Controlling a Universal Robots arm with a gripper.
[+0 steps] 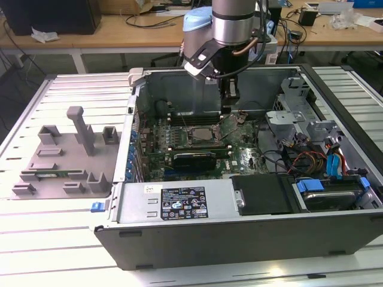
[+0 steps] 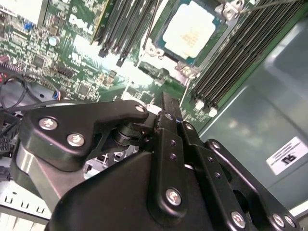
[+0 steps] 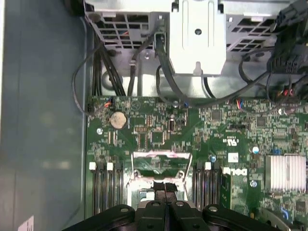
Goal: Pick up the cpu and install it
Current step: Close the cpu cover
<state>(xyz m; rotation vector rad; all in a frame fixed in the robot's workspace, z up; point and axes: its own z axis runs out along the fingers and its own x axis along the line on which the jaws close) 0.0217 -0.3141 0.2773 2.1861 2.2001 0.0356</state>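
One open case (image 1: 179,239) lies on the surface (image 1: 54,239), its near and far walls hemming the motherboard (image 1: 251,156); cables (image 1: 299,158) crowd the exterior view's right. Above the board the hand (image 1: 228,109) hangs, fingers pressed together, holding nothing. Just beyond the fingertips (image 2: 167,108), apart from them, the cpu (image 2: 190,29) lies seated in its socket (image 2: 185,71). In the first wrist view the fingers hide part of that socket.

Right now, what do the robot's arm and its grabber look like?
The robot's round silver-grey arm has a pale blue cap and a copper-coloured cable looping beside it. Its black metal gripper is built from jointed bars dotted with shiny silver screws.
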